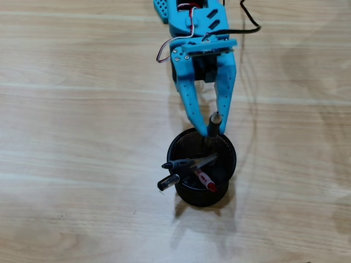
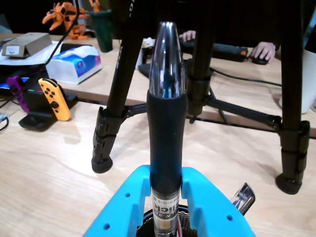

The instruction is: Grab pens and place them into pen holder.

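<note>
Tool (image 1: pixel 213 131): blue, two-fingered, reaching down the overhead view from the arm (image 1: pixel 194 22) at the top edge. Fingers closed on a pen; tips at the far rim of the holder.

Held pen (image 1: pixel 214 125): dark grip, clear barrel with printed lettering. Clamped between the fingertips and standing close to upright, its lower part inside the holder. In the wrist view it (image 2: pixel 167 123) rises from between the two blue fingers (image 2: pixel 210 202), black grip section in the middle, shiny silver tapered end uppermost.

Holder (image 1: pixel 202 167): round black mesh cup with solid rim, upright on the surface (image 1: pixel 71 137), directly below the tool.

Pens in holder: three, all leaning.
- Dark grey pen (image 1: pixel 189 163), lying across the opening, one end past the left rim.
- Black pen (image 1: pixel 169 181), end jutting over the lower left rim.
- Red and clear pen (image 1: pixel 204 179), inside, tip toward the lower right.

Surface: pale wood grain.

Background, wrist view only: black tripod legs (image 2: pixel 111 118) standing on the surface; a tissue pack (image 2: pixel 74 61), a yellow game controller (image 2: pixel 54 98), a cardboard box (image 2: pixel 27 44) and an orange figure (image 2: pixel 64 15) at upper left; a person's hand (image 2: pixel 264 49) at upper right.
</note>
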